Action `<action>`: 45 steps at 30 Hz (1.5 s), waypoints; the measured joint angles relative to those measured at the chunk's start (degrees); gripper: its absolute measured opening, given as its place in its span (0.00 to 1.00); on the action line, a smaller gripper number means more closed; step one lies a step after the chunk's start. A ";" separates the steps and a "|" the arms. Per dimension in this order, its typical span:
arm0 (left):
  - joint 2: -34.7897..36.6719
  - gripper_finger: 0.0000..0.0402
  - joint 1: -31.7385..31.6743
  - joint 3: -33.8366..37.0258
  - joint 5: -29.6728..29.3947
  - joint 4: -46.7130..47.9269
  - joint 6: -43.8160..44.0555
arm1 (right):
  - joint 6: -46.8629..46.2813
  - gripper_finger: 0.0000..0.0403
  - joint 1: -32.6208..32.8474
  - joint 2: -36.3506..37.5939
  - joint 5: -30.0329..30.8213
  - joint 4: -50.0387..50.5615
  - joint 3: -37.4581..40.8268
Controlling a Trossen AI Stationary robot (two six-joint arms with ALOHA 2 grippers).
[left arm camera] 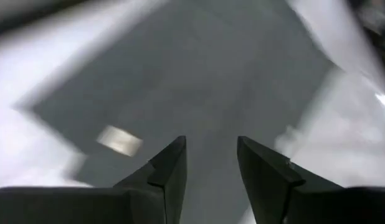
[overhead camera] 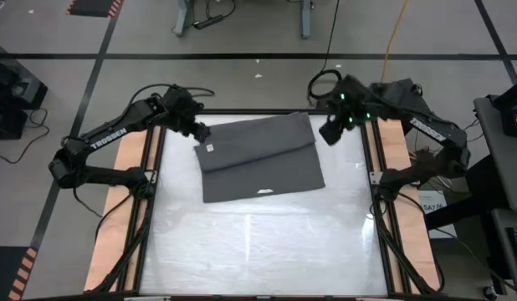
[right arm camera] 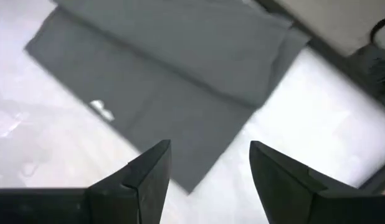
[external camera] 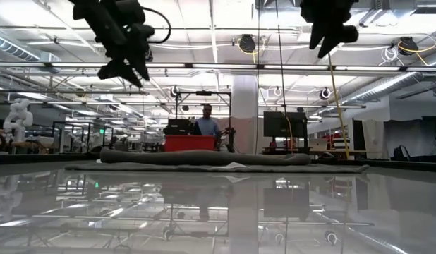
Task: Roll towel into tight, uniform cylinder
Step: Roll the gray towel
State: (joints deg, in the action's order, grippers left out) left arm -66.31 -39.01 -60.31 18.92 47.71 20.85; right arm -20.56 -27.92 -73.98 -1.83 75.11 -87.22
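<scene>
The dark charcoal-grey towel lies on the far half of the glossy white table, its far part folded over toward the near side. A white tag shows at its left edge, and another white mark at its near edge. In the low view the towel lies low with a raised fold along its far part. My left gripper is open in the air above the towel's far left corner. My right gripper is open in the air above the towel's far right corner.
The table has a dark frame with wooden side rails. Its near half is bare glossy surface. In the low view a person stands far behind the table beside a red cabinet.
</scene>
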 joint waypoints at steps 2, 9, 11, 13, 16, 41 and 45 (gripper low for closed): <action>0.32 0.35 3.79 0.00 2.84 0.62 1.03 | -4.12 0.52 2.80 2.20 0.08 -1.61 3.89; 0.58 0.29 19.28 0.18 -3.70 1.85 1.78 | -19.73 0.46 11.86 8.06 -0.06 -17.19 24.00; 0.40 0.26 22.93 1.63 -7.38 0.60 4.08 | -24.94 0.42 13.89 8.33 -0.55 -23.91 29.68; 0.17 0.24 25.54 3.54 -11.05 0.34 6.71 | -29.80 0.39 15.35 7.98 -2.43 -30.54 34.84; -0.05 0.20 28.36 7.16 -13.41 -2.13 12.14 | -36.29 0.33 16.85 6.73 -7.65 -39.48 39.91; -7.34 0.03 40.46 22.90 -21.88 -23.59 26.58 | -33.40 0.03 19.78 -13.60 0.02 -42.50 41.06; -10.47 0.03 41.85 23.37 -21.77 -24.73 26.95 | -33.83 0.03 20.40 -15.02 -1.23 -43.79 41.06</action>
State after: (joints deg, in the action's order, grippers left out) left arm -76.78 2.84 -36.95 -2.85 22.98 47.80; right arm -54.39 -7.51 -89.00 -3.06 31.32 -46.15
